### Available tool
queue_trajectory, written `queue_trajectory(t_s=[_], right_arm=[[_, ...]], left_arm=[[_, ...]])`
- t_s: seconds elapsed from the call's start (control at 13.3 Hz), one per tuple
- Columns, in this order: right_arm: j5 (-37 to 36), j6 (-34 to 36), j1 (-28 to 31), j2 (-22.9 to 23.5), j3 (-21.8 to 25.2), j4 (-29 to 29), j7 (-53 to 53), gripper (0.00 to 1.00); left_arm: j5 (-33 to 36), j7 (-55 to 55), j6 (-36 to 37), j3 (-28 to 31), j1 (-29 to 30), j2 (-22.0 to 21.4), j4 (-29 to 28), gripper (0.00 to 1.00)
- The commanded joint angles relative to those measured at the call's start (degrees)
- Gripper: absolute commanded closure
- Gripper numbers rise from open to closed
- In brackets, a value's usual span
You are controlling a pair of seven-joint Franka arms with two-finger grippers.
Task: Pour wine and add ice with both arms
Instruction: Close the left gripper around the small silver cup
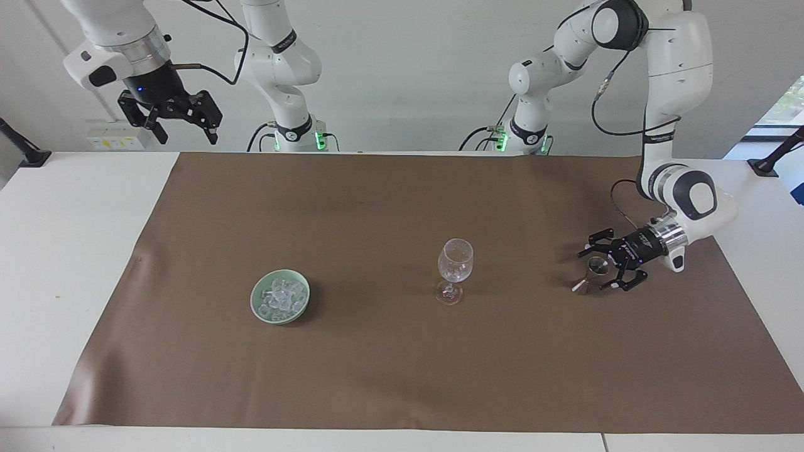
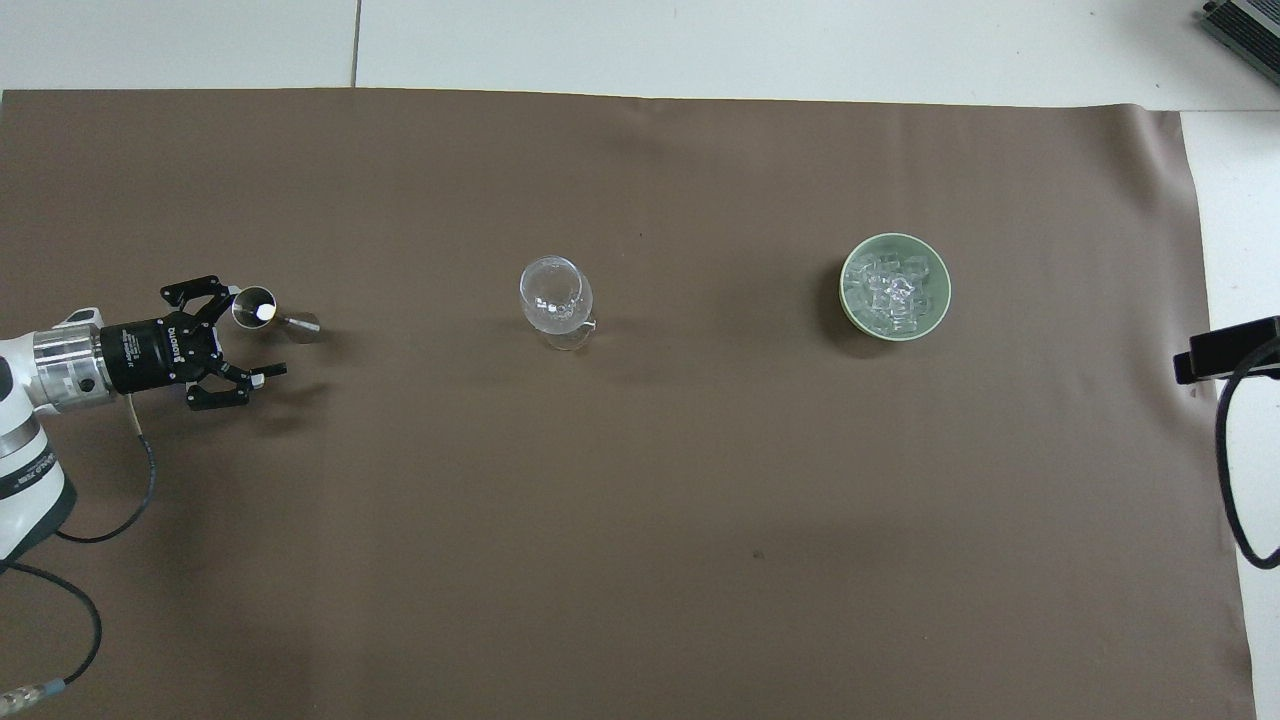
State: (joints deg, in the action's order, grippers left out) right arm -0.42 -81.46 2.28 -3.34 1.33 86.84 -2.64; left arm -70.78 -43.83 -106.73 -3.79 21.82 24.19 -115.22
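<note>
I see my left pincer (image 1: 595,270) low over the brown cloth (image 1: 402,351), fingers spread around the small steel jigger (image 1: 589,275), not pinching it. My right pincer (image 1: 185,130) waits raised and spread. The clear ice chunks (image 1: 281,297) sit in the green bowl (image 1: 257,306), toward the right arm's end from the stemmed clear glass (image 1: 455,270).

A brown cloth (image 1: 377,376) covers the white table (image 1: 63,251).
</note>
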Motion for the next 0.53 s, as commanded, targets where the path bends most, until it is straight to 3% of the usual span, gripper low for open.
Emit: queue_trajectory(t_s=[0.0,0.45], right_arm=[[0.6,-0.5,0.0,-0.7,0.0,0.7,0.6,0.0],[0.6,-0.5,0.0,-0.7,0.0,0.7,0.6,0.0]], left_arm=[[-2.3,1.6,-0.9,0.4,-1.2,-0.5,-1.6,0.0],[-3.7,1.6,-1.7,0.4,-2.0,-0.5,-1.9,0.0]])
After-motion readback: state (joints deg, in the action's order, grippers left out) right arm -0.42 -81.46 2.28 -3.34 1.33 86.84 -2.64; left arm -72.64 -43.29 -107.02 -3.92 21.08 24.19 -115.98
